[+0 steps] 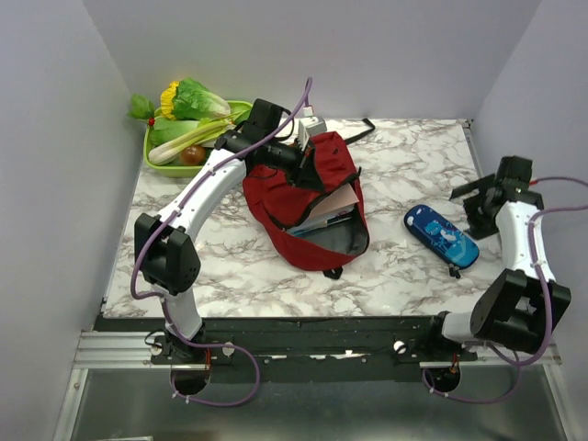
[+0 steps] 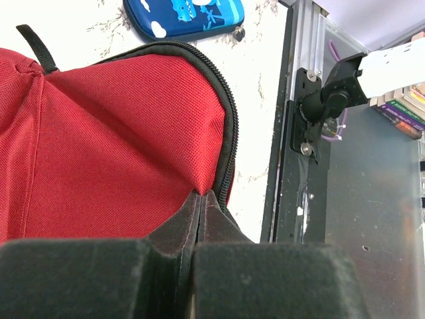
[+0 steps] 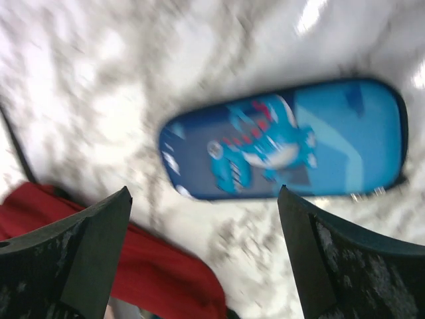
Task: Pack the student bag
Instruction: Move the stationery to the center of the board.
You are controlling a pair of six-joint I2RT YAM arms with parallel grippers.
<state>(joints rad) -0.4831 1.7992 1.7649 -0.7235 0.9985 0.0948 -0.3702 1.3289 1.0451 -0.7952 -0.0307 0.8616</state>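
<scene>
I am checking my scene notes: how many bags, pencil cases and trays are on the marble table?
Student bag: 1
Pencil case: 1
Green tray: 1
Total: 3

The student bag (image 2: 119, 133) is matt, coarsely woven red cloth edged with a black toothed zipper (image 2: 229, 133), the pencil case (image 1: 441, 235) looks smooth and glossy, the table (image 1: 230, 266) has a polished marble-patterned top, and the pads (image 2: 99, 279) of the left gripper (image 2: 200, 199) are matt, grainy black foam.
</scene>
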